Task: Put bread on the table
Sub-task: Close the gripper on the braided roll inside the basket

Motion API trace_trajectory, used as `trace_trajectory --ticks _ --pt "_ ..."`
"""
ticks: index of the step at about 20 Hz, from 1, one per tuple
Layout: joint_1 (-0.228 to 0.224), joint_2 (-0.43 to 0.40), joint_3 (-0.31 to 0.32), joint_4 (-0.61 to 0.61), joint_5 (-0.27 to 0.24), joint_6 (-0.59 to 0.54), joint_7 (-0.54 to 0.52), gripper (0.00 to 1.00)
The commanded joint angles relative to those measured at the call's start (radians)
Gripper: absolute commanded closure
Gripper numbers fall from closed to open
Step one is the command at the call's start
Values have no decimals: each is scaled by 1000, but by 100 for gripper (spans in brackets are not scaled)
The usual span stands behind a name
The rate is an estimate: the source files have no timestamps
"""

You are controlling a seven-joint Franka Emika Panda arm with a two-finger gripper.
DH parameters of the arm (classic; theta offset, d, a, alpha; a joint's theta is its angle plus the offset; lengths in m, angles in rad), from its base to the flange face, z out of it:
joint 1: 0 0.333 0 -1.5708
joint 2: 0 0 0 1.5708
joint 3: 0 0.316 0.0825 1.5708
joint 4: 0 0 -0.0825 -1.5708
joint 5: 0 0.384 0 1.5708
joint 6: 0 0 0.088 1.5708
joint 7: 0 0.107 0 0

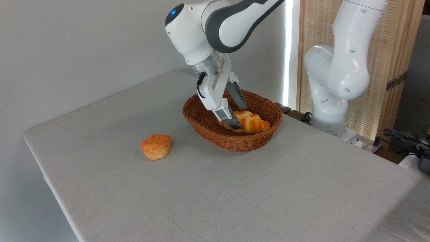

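— Which step is this?

— The grasp. The gripper point(240, 117) is down in the basket point(201, 116), jaws spread wide astride the bread point(252, 123), not yet closed.

— Next?

— I'd say pinch, lift clear of the rim, then over to the table point(235, 188).

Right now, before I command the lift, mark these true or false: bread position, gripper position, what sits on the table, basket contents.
1. The bread lies inside the basket. True.
2. The gripper hangs over the bare table, away from the basket. False: its fingers reach down into the basket, either side of the bread.
3. A muffin sits on the table left of the basket. True.
4. The basket holds two loaves. False: only one shows.
5. The muffin touches the basket. False: they are apart.
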Motion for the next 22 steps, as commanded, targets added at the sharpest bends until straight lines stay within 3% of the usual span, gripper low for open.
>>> trace_trajectory --ticks 1,17,18,22 --pt "9 12 0 8 27 24 20 0" --pt "8 17 -23 9 27 27 15 1" --pt "8 17 -23 9 27 25 15 4" --pt "9 18 -42 9 29 24 19 48"
